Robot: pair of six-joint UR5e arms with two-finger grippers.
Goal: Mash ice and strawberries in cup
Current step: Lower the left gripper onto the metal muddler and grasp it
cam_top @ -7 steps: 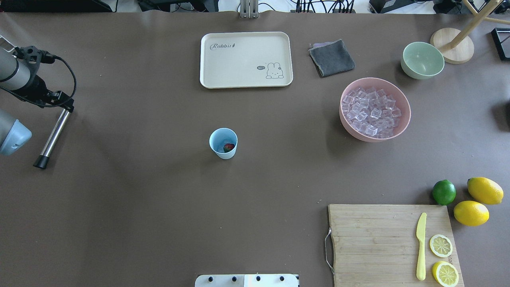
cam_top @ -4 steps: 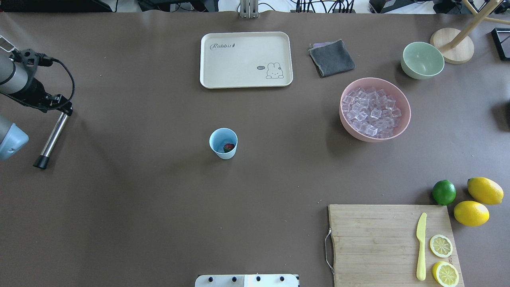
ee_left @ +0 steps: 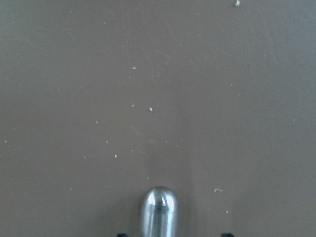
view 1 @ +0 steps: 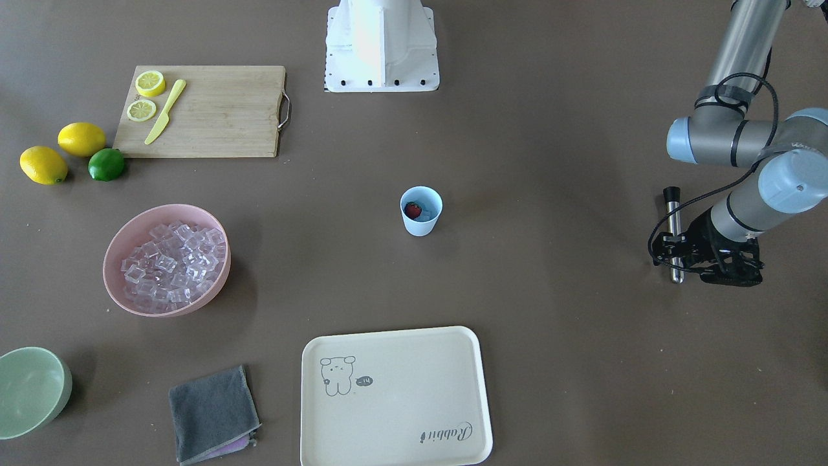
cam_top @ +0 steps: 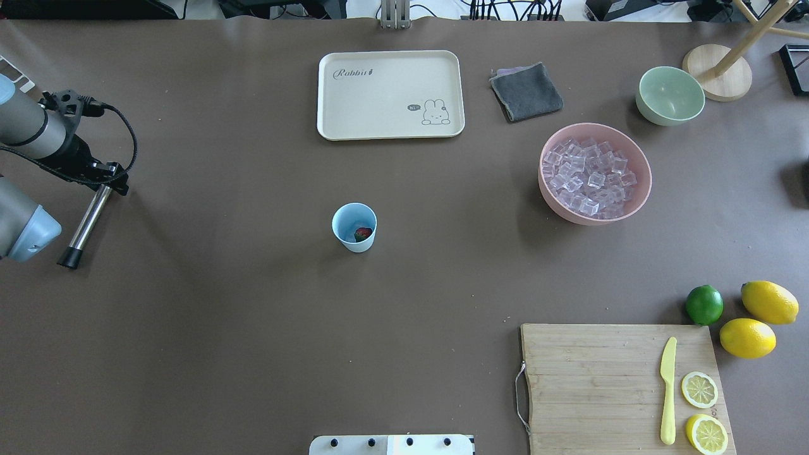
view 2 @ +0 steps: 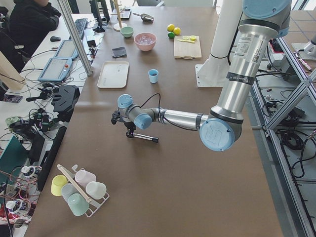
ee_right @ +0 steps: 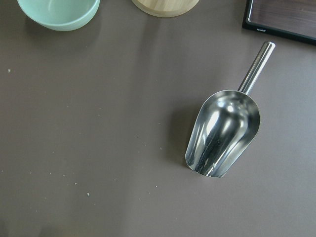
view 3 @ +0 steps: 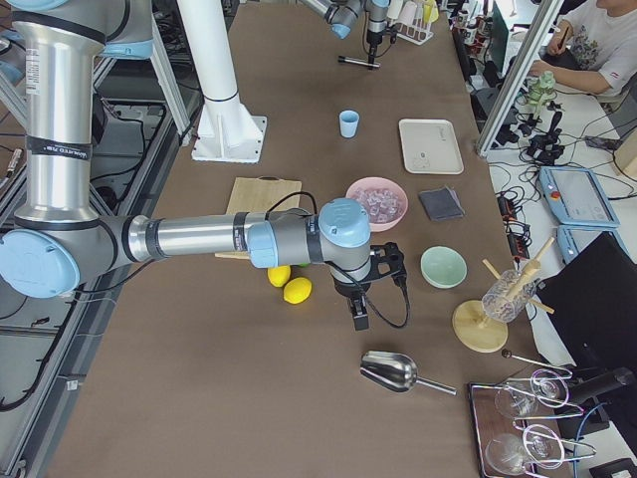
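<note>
Steel muddler (cam_top: 85,221): polished rod with a black cap on one end, lying well off to the robot's left of the cup (cam_top: 346,221). It slants with the capped end nearer the robot. In the left wrist view its bare rounded end pokes just past the fingers. Whether the cap rests on the table, I cannot tell.
Left gripper (cam_top: 109,183): jaws closing around the muddler near its bare steel end, low over the table and far from the cup.
Right gripper (view 3: 359,317): seen only from the side camera, pointing down, far to the robot's right of the cup, past the pink bowl (cam_top: 559,205). Whether its jaws are apart or together, I cannot tell.
Cup: light blue, upright, standing by itself mid-table, straight out from the robot's base.
Strawberry (cam_top: 362,234): one red berry at the bottom of the cup, against the side nearer the robot.
Ice (cam_top: 588,177): clear cubes heaped in the pink bowl, to the robot's right of the cup and slightly farther out. Whether any cube lies in the cup cannot be made out.
Scoop (ee_right: 224,133): steel, lying hollow side up on the table under the right wrist camera, beyond the pink bowl from the cup.
Tray (cam_top: 392,82): cream, beyond the cup on the side away from the robot.
Cutting board (cam_top: 588,379): wooden, nearer the robot than the cup and to its right.
</note>
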